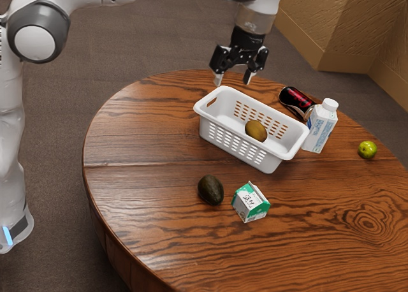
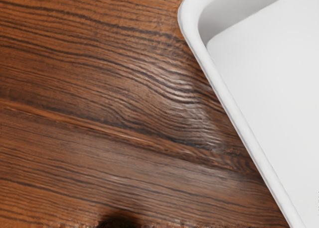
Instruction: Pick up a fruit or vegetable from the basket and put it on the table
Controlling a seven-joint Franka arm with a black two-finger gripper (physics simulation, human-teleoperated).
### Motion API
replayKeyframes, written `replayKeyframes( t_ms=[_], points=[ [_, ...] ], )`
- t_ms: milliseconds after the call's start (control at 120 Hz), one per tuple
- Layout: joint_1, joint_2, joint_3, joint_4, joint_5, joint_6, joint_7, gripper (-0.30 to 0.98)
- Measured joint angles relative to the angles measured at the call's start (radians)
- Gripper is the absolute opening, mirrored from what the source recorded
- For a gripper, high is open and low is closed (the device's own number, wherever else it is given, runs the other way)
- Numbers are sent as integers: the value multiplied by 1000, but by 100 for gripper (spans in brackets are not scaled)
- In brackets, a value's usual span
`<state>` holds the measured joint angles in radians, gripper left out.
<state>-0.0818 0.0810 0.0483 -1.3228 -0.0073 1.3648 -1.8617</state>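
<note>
With its fingers spread wide, the end effector [image 1: 233, 79] best centres over the brown fruit [image 1: 256, 131] before descending into the basket [image 1: 210, 120]

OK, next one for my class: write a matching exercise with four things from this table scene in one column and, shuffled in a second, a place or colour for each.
Things
1. Brown fruit
2. Yellow-green fruit
3. Small carton
4. Can

Places and colours
A. Right beside the avocado
B. Red and black
C. Inside the white basket
D. Off by itself, toward the exterior view's right

Right pairs: 1-C, 2-D, 3-A, 4-B
</note>
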Motion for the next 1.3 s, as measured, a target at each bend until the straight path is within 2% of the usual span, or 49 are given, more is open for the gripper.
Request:
replayKeyframes(
  t_ms=[175, 358, 442, 617, 783, 1017, 1183, 1300],
  points=[
    [35, 3, -7, 3, -40, 2, -138, 69],
    [-4, 1, -27, 15, -53, 11, -196, 69],
    [2, 7, -26, 16, -52, 13, -137, 69],
    [84, 40, -18, 16, -48, 39, 57, 69],
    [36, 54, -25, 15, -38, 78, 217, 69],
    [91, 193, -28, 48, -35, 194, 434, 69],
    [185, 246, -37, 59, -40, 249, 565, 69],
    [264, 294, -103, 104, -43, 270, 643, 69]
  ],
)
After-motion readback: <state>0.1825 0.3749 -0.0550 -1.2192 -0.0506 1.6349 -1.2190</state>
